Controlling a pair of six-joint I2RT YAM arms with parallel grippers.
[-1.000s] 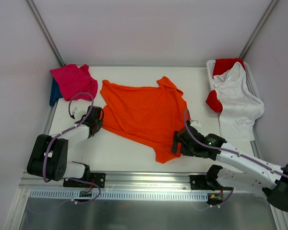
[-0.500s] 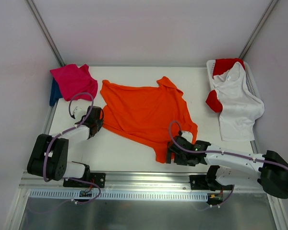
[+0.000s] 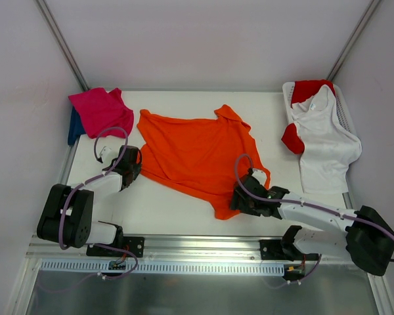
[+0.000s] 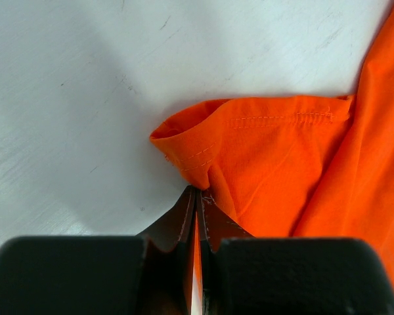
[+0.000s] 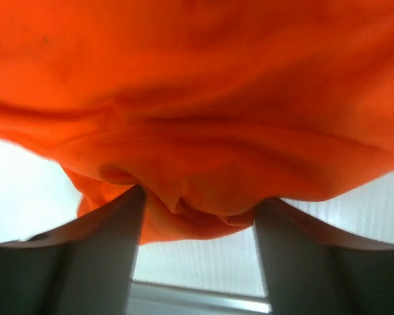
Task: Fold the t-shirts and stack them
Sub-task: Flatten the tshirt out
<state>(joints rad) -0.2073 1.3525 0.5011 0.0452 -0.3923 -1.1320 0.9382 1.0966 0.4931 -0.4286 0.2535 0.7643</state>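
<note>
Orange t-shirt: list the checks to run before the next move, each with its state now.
1. Left jaws pinched shut on a sleeve of the orange t-shirt: ok.
2. Right jaws closed on the near hem: not ok; they stand apart with cloth bunched between them.
3. Both cloth layers between the right jaws: cannot tell.
4. Shirt lying flat: not ok; its far right part is rumpled.
5. White t-shirt, draped over the basket, apart from the orange one: ok.

Left claw (image 4: pixel 196 195) pinched tight, right claw (image 5: pixel 198 198) low with jaws apart
</note>
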